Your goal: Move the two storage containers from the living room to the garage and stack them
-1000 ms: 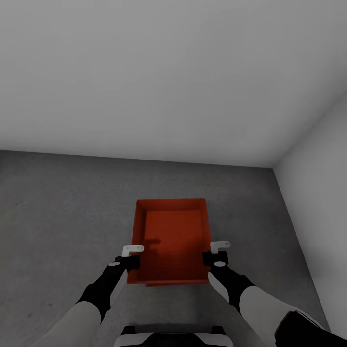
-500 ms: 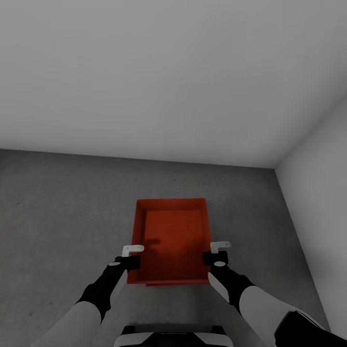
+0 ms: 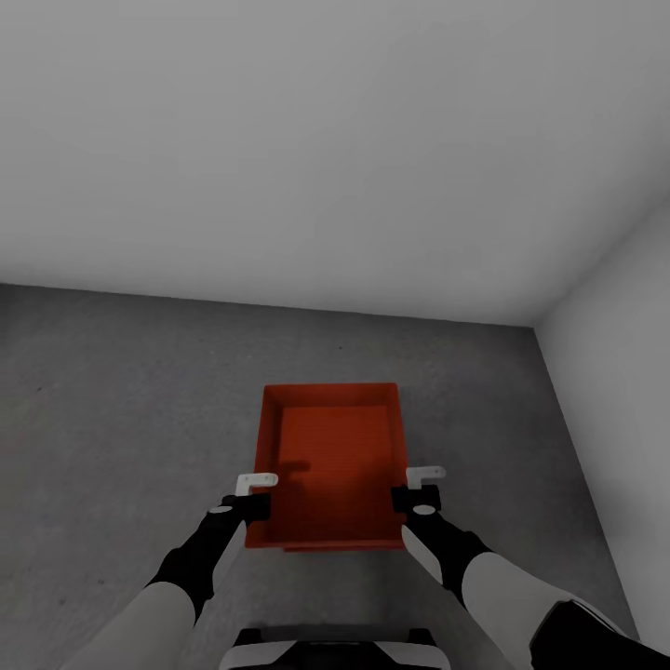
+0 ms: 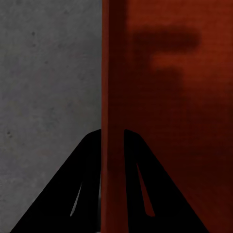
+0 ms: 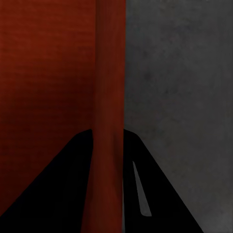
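An orange-red rectangular thin-walled storage container point(image 3: 330, 465) sits between both arms over the dark grey mottled concrete floor point(image 3: 112, 409), near a pale grey wall point(image 3: 326, 140). The left gripper point(image 3: 249, 495) pinches its left side wall, one finger on each face; the right gripper point(image 3: 419, 488) pinches the right wall likewise

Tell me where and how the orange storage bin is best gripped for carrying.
Grip the storage container by its two thin long side walls near the robot's end, each pinched over the rim from above, as the left gripper and right gripper do now. The walls are thin enough for the jaws.
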Robot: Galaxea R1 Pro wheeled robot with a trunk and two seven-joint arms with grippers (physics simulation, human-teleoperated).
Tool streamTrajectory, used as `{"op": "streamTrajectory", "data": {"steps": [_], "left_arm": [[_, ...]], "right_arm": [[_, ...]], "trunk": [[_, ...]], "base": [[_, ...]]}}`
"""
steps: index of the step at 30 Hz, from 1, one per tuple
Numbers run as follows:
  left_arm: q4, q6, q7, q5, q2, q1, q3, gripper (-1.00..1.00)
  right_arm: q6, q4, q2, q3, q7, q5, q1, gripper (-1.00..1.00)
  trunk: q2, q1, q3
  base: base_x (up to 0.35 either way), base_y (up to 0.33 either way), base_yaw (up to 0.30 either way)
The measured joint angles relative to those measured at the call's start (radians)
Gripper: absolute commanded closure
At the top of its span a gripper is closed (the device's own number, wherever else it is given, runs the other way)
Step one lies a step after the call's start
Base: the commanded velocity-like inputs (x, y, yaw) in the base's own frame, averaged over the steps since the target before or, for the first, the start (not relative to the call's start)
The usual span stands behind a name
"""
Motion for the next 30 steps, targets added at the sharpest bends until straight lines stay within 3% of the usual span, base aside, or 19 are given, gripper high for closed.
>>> {"op": "streamTrajectory", "data": {"steps": [18, 30], "left_arm": [[-0.001, 0.004, 0.002, 0.002, -0.002, 0.0, 0.001, 1.0], [-0.001, 0.004, 0.004, 0.001, -0.003, 0.0, 0.001, 1.0]], "right_arm": [[0.007, -0.006, -0.003, 0.002, -0.001, -0.002, 0.0, 1.0], [0.007, -0.005, -0.004, 0.002, 0.0, -0.003, 0.0, 1.0]], "trunk": [[0.0, 0.0, 0.0], [-0.077, 0.042, -0.035]], "base": [[0.0, 0.0, 0.0], [0.0, 0.0, 0.0]]}}
